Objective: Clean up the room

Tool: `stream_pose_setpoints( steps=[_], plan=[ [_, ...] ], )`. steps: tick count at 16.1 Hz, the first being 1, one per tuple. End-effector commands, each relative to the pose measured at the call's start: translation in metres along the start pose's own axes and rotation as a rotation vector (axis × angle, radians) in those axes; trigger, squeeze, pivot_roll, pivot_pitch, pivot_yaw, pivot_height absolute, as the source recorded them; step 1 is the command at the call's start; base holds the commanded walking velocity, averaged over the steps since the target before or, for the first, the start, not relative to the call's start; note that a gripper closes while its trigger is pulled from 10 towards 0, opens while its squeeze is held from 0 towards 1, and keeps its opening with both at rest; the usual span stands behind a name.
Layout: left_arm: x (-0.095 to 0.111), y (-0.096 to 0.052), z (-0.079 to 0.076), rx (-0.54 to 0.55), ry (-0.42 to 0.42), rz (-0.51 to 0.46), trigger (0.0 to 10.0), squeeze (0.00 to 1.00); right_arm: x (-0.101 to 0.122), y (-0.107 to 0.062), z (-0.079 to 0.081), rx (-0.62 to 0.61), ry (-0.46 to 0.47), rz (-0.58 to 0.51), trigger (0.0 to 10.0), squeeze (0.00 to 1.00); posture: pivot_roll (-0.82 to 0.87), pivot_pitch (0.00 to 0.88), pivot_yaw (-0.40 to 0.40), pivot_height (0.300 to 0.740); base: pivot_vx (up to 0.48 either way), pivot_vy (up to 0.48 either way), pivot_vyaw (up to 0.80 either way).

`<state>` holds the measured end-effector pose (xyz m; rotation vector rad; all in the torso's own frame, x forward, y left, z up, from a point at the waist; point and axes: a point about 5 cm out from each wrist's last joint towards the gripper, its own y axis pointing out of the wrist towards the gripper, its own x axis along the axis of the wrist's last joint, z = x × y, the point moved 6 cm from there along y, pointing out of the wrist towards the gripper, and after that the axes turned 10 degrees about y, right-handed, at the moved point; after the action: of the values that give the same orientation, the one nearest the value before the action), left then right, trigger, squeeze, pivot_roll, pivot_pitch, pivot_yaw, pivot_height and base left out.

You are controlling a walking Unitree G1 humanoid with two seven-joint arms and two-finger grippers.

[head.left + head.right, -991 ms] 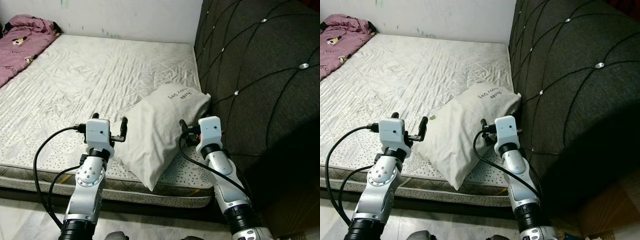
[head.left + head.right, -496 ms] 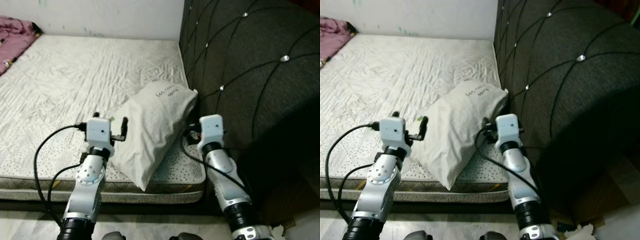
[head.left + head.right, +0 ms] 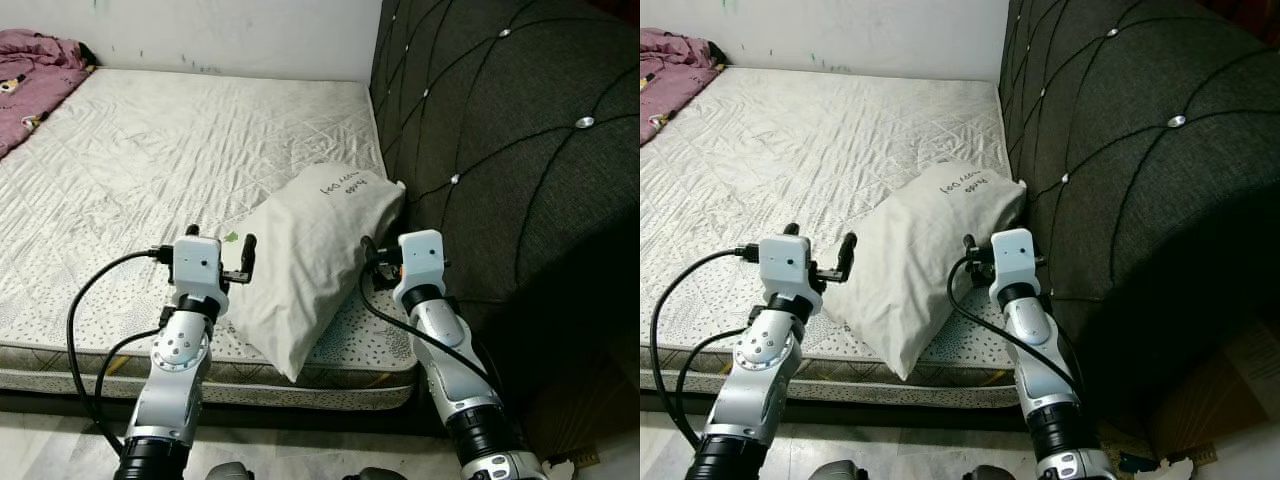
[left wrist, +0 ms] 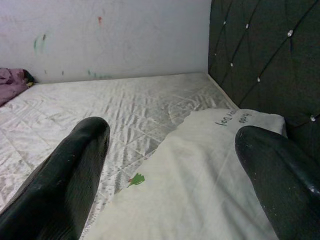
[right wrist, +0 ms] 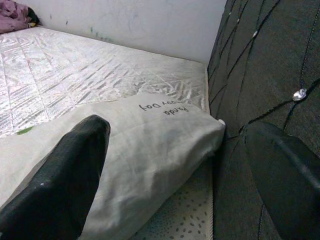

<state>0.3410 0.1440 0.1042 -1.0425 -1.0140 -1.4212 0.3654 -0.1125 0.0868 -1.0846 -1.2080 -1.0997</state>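
A white pillow (image 3: 310,265) with handwriting near its top lies tilted at the near right corner of the bare mattress (image 3: 150,150), its far end against the dark tufted headboard (image 3: 500,130). My left gripper (image 3: 220,242) is open just left of the pillow, level with its near half. In the left wrist view the pillow (image 4: 210,175) lies ahead between the two black fingers (image 4: 65,175). My right gripper (image 3: 385,262) is open at the pillow's right edge, between pillow and headboard. The right wrist view has the pillow (image 5: 150,135) ahead of one finger (image 5: 65,170). Neither gripper holds anything.
A crumpled pink blanket (image 3: 35,55) lies at the far left corner of the mattress. A white wall (image 3: 230,30) runs behind the bed. The headboard (image 3: 1120,150) blocks the whole right side. The mattress edge (image 3: 100,375) is just in front of me, with pale floor (image 3: 40,455) below.
The whole view swung right and then partly back left, so the camera moved. Both arms keep the same open pose on either side of the pillow, which has not shifted on the bed.
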Motion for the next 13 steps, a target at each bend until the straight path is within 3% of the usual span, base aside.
stream_pose_setpoints(
  steps=[1,5,12,13],
  plan=[
    [0.0037,-0.001,-0.002,-0.014,-0.005,-0.009,10.0,0.0,-0.0022,-0.001,-0.0005,0.001,0.0,0.014,10.0,0.0,0.06,0.0,-0.009,0.74,0.0,0.0,0.0],
    [0.0035,-0.0013,-0.0039,-0.023,-0.015,-0.007,10.0,0.0,-0.0031,-0.0019,-0.0007,0.0,0.001,0.018,10.0,0.0,0.06,0.0,-0.007,0.74,0.0,0.0,0.0],
    [0.0035,-0.0009,-0.0071,-0.034,-0.037,-0.007,10.0,0.0,-0.0039,-0.002,-0.0026,0.0,-0.004,0.024,10.0,0.0,0.05,0.0,-0.012,0.74,0.0,0.467,0.0],
    [0.0047,-0.0006,-0.0073,-0.033,-0.033,-0.013,10.0,0.0,-0.0036,-0.0017,-0.0028,0.001,-0.006,0.024,10.0,0.0,0.05,0.0,-0.015,0.74,0.0,0.0,0.0]
  ],
)
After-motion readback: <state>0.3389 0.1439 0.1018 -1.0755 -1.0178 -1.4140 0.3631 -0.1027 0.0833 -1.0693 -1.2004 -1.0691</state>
